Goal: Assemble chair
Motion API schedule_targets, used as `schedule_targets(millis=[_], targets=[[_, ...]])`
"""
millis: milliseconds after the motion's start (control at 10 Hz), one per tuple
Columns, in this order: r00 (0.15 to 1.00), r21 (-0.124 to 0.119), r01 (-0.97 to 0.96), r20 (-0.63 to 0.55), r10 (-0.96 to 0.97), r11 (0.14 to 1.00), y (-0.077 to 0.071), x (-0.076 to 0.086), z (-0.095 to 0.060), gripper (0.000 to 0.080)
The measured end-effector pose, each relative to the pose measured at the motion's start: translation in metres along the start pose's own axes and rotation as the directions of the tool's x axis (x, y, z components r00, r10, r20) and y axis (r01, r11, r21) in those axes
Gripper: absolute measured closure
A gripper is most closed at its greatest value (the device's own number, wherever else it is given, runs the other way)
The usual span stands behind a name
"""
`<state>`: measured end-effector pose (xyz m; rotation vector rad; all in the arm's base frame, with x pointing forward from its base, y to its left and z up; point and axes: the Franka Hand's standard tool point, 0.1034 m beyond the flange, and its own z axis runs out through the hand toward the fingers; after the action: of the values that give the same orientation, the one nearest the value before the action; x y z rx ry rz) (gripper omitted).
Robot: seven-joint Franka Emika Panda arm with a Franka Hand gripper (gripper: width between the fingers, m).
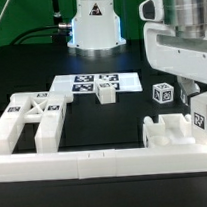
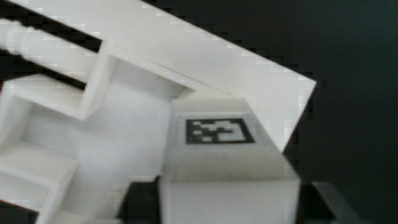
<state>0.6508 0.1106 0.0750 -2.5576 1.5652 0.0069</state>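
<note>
My gripper [image 1: 200, 110] is at the exterior view's right, shut on a chunky white chair post [image 1: 204, 119] that bears a black-and-white tag. In the wrist view the post [image 2: 222, 165] fills the space between my dark fingers [image 2: 157, 200], its tag facing the camera. Just beside and below it lies a white notched chair part [image 1: 170, 133], seen close in the wrist view as a slab with openings [image 2: 107, 110]. Whether the post touches that part I cannot tell. More white chair parts [image 1: 32, 114] lie at the exterior view's left. A tagged cube-like block [image 1: 163, 92] stands behind the notched part.
The marker board [image 1: 75, 85] lies flat at the middle back, with a small white tagged block [image 1: 106, 91] just in front of it. A long white border rail [image 1: 106, 163] runs along the front. The robot base [image 1: 94, 22] stands at the back.
</note>
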Motion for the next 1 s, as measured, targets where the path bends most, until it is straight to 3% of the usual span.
schedule_targets(millis=[100, 200, 300, 600, 1000], targets=[[0.998, -0.001, 0.066, 0.001, -0.066, 0.998, -0.0003, -0.0015, 0.0002, 0.0309], [0.993, -0.002, 0.116, 0.001, -0.116, 0.993, -0.0017, -0.0047, 0.0001, 0.0309], [0.981, 0.001, 0.193, 0.000, -0.193, 0.981, -0.0032, -0.0070, 0.0001, 0.0173], [0.913, 0.001, 0.408, -0.001, -0.408, 0.913, -0.0027, -0.0056, 0.0000, 0.0151], [0.651, -0.015, 0.759, 0.005, -0.759, 0.651, -0.0039, -0.0074, -0.0017, 0.0151]])
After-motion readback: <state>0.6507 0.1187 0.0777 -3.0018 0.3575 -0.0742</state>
